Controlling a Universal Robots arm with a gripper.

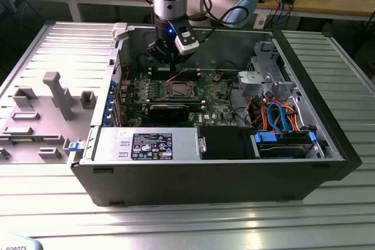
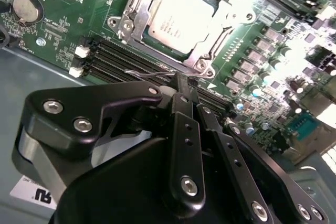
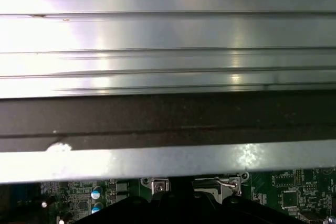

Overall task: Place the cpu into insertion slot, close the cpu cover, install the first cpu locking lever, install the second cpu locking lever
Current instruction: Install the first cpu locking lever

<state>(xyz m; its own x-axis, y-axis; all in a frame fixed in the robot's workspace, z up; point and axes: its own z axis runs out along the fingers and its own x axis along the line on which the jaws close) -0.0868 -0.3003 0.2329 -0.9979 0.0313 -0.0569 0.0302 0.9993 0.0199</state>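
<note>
cpu (image 2: 178, 17) in insertion slot (image 2: 137, 1), cpu cover (image 2: 202, 59) down, claw (image 2: 181, 85) nr slot edge

Closed fingers (image 2: 181, 85) just beside cpu cover (image 2: 202, 59) over cpu (image 2: 178, 17)

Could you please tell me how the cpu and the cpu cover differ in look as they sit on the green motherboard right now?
The cpu is a solid, pale silvery square with a flat, unbroken top; the cpu cover is a thin metal frame with a large square window. The cpu fills that window, while the cpu cover lies around its edges. Both lie flat in the insertion slot, beyond the gripper.
</note>
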